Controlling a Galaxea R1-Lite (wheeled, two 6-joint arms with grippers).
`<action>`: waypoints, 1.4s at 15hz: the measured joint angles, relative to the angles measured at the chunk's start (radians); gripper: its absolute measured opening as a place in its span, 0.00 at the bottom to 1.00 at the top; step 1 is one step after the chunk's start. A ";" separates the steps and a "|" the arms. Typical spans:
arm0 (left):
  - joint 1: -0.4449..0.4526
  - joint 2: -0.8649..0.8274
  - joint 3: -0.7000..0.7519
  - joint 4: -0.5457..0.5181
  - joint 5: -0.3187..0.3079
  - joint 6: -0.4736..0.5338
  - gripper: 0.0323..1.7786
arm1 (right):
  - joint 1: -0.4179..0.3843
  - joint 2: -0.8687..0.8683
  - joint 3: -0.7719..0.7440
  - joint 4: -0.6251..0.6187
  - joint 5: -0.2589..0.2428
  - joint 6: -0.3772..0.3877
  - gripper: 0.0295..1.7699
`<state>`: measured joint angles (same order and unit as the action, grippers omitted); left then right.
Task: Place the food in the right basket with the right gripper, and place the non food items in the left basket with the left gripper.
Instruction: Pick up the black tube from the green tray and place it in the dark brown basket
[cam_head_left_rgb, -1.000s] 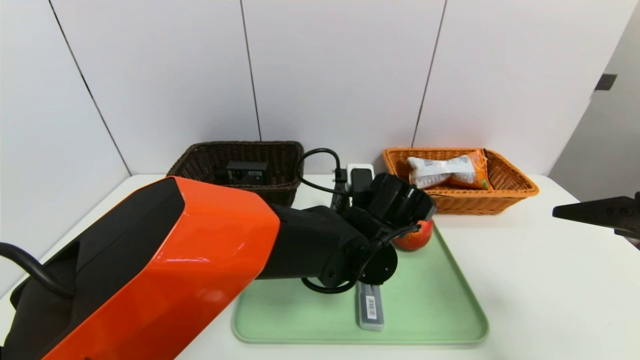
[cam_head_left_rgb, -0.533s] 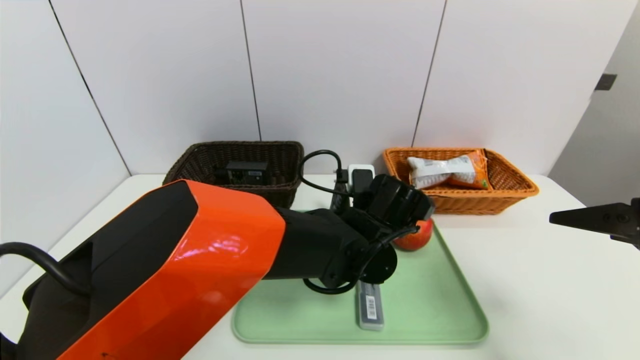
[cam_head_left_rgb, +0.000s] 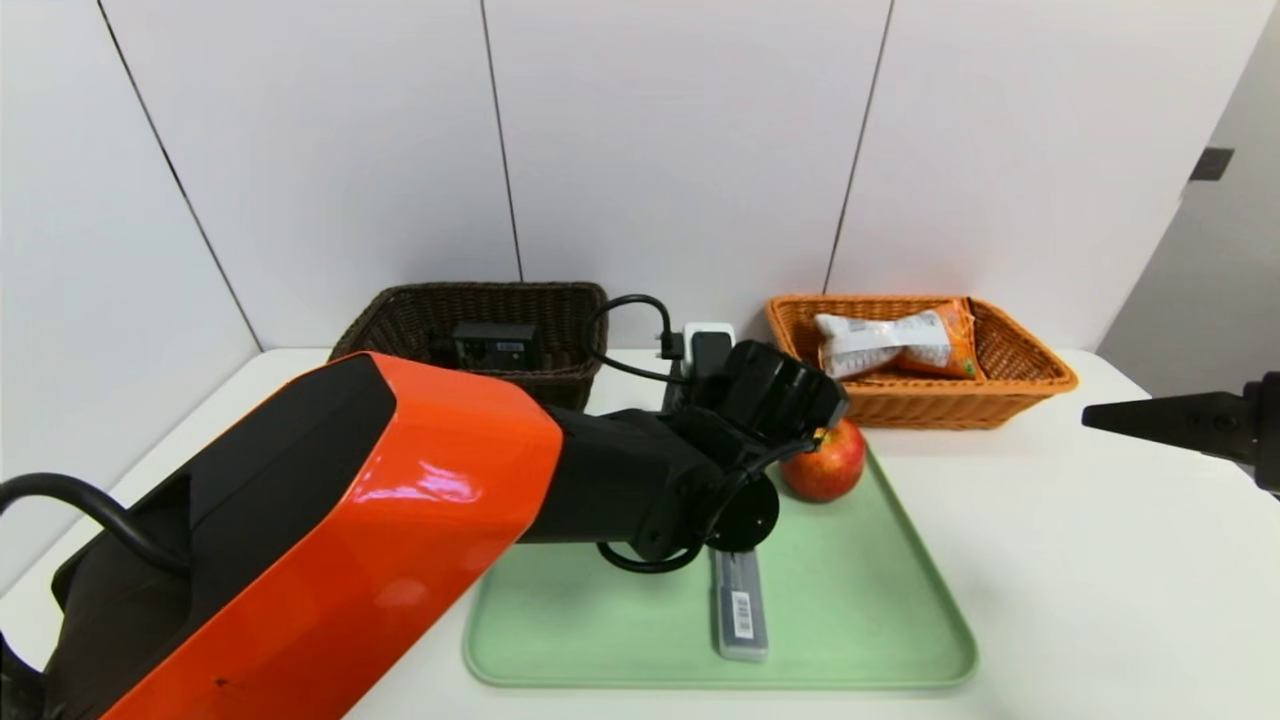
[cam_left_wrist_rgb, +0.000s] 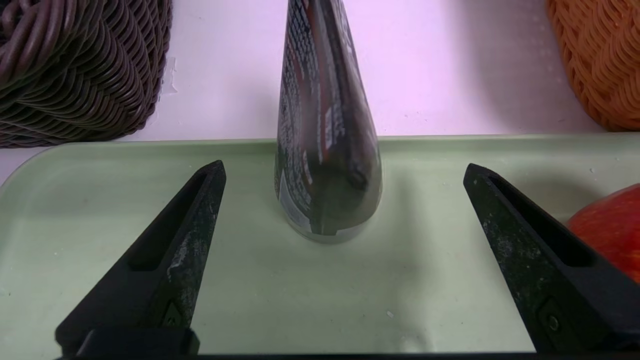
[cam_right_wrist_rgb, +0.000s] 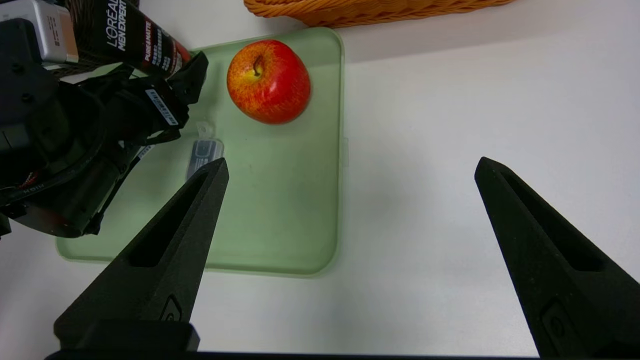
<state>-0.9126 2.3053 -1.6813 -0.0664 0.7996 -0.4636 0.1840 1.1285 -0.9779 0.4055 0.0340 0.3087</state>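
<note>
Though spread wide and gripping nothing, could easily knock over the black conical tube (cam_left_wrist_rgb: 325, 150), standing upright on its wide end at the centre of the left wrist view, just ahead of the fingers of the left gripper (cam_left_wrist_rgb: 342, 165) and in line with the gap between them. Would come from closing off-centre, with one finger landing first and tipping so tall and slim a shape. Could pinch too high on the taper, too, and let the tube slip out. Might also nudge the round red apple (cam_head_left_rgb: 823, 460), sitting on the pale green plastic tray (cam_head_left_rgb: 880, 620) just right of the black wrist at the middle of the head view, and set it rolling toward the tray rim. Lower centre of the head view: slim grey rectangular case with barcode (cam_head_left_rgb: 740, 610), lying flat on the tray and partly under the wrist, probably awkward to lift from so flat a lie. At the right edge: right gripper (cam_right_wrist_rgb: 351, 160), fingers apart, empty, well apart from the apple. Upper centre-left: dark brown woven wicker basket (cam_head_left_rgb: 480, 290) holding a black rectangular box (cam_head_left_rgb: 490, 345). Upper right: orange-tan woven wicker basket (cam_head_left_rgb: 1040, 378) with the long orange-edged snack packet (cam_head_left_rgb: 895, 343) inside. Underneath all, a smooth white tabletop (cam_head_left_rgb: 1100, 560); behind, a plain white panelled wall (cam_head_left_rgb: 680, 150) with dark seams, and at far upper right a grey side wall with a small dark plate.
</note>
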 joint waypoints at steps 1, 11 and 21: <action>0.003 0.002 -0.001 -0.007 -0.001 0.003 0.95 | 0.000 0.001 0.004 0.000 0.000 -0.007 0.96; 0.032 0.037 -0.004 -0.098 -0.004 0.070 0.95 | 0.001 0.005 0.022 -0.002 0.001 -0.030 0.96; 0.043 0.044 -0.003 -0.098 -0.008 0.079 0.44 | 0.001 -0.015 0.068 -0.004 0.013 -0.051 0.96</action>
<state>-0.8698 2.3491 -1.6843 -0.1645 0.7913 -0.3843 0.1851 1.1132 -0.9100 0.4015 0.0470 0.2579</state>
